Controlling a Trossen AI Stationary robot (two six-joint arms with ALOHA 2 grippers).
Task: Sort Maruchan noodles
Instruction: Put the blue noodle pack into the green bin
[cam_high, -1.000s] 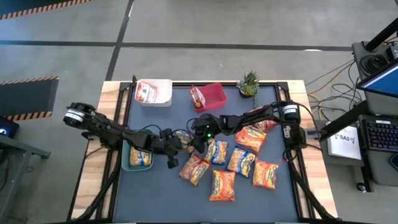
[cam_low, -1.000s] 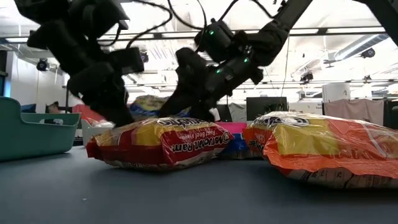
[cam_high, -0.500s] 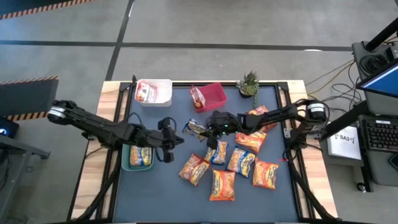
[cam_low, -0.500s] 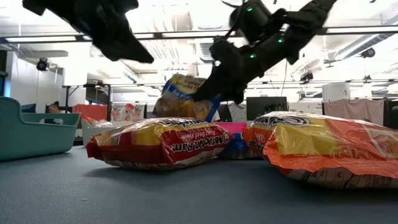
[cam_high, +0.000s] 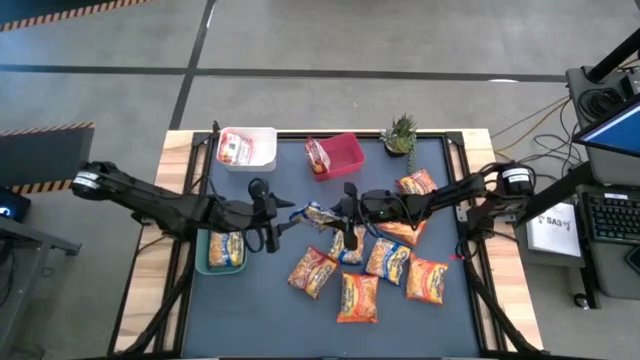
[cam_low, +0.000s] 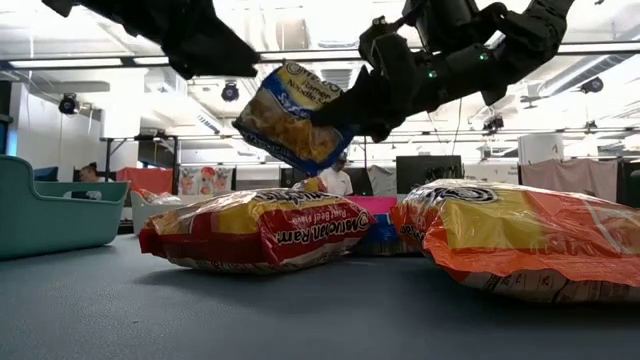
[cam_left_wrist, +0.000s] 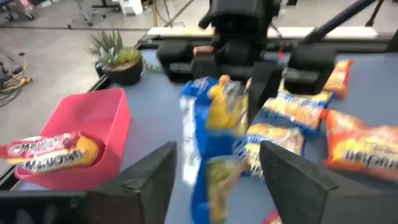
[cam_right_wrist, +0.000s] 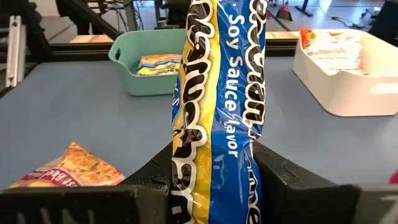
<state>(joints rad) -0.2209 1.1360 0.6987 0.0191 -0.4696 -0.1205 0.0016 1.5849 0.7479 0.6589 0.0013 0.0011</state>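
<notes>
My right gripper (cam_high: 338, 212) is shut on a yellow-blue Maruchan packet (cam_high: 314, 213) high above the table's middle; the low view shows the packet (cam_low: 293, 115) in the air. My left gripper (cam_high: 272, 215) stands open just left of it, its fingers (cam_left_wrist: 152, 180) on either side of the packet's left end (cam_left_wrist: 211, 130). Several more orange and red packets (cam_high: 358, 297) lie flat on the mat at right of centre. One packet each lies in the green bin (cam_high: 207, 262), the white bin (cam_high: 262, 148) and the red bin (cam_high: 348, 150). My right gripper pinches the packet's right end (cam_right_wrist: 211, 180) between its two fingers (cam_right_wrist: 280, 183), reaching in from the table's right and slanting down. The packet is lifted clear and sticks out tilted toward the left arm. My left gripper: I cannot tell whether it touches the packet.
A potted plant (cam_high: 400, 133) stands at the far edge, right of the red bin. A red-yellow packet (cam_low: 255, 232) and an orange one (cam_low: 530, 245) lie close to the low camera. Bare mat (cam_high: 250, 310) lies at the near left.
My right gripper has risen from the pile with the yellow-blue packet, which now hangs clear of the table. My left gripper has lifted off the mat and come up beside the packet's left end.
</notes>
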